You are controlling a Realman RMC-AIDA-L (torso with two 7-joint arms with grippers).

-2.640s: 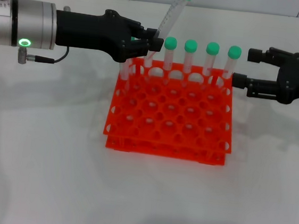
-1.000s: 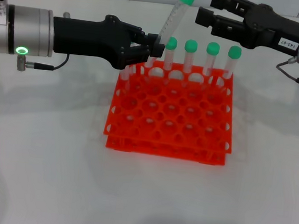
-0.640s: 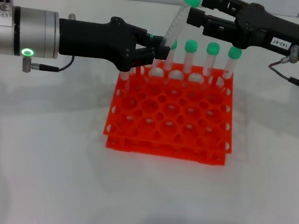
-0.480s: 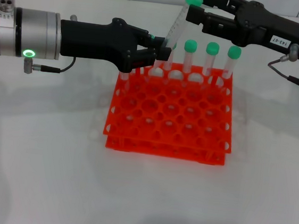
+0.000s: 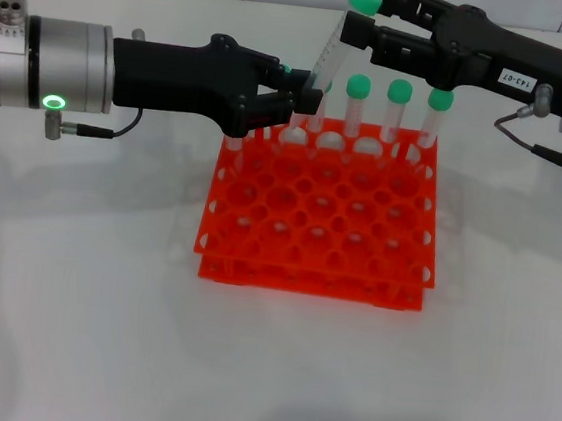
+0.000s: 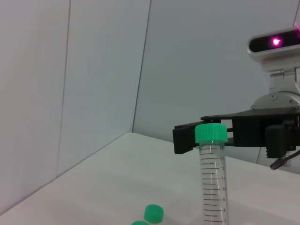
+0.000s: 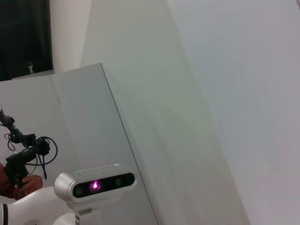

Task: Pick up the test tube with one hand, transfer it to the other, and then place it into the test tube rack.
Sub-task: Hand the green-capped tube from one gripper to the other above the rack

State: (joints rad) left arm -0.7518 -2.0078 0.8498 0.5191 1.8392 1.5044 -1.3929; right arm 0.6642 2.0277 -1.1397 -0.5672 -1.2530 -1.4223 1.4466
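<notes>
The test tube (image 5: 330, 47) stood tilted above the back row of the orange rack (image 5: 321, 210), its green cap leaning toward the right side, so that its upper part was offered for the handover. The left gripper (image 5: 295, 93), reaching in level from the left, was clenched on the tube's lower part just over the rack. The right gripper (image 5: 360, 16) came in from the upper right, about level, its fingers spread and set on either side of the tube just under the cap; from the head view they seemed not to have closed on it, though contact was hard to rule out. Other capped tubes (image 5: 396, 112) stood upright in the back row.
</notes>
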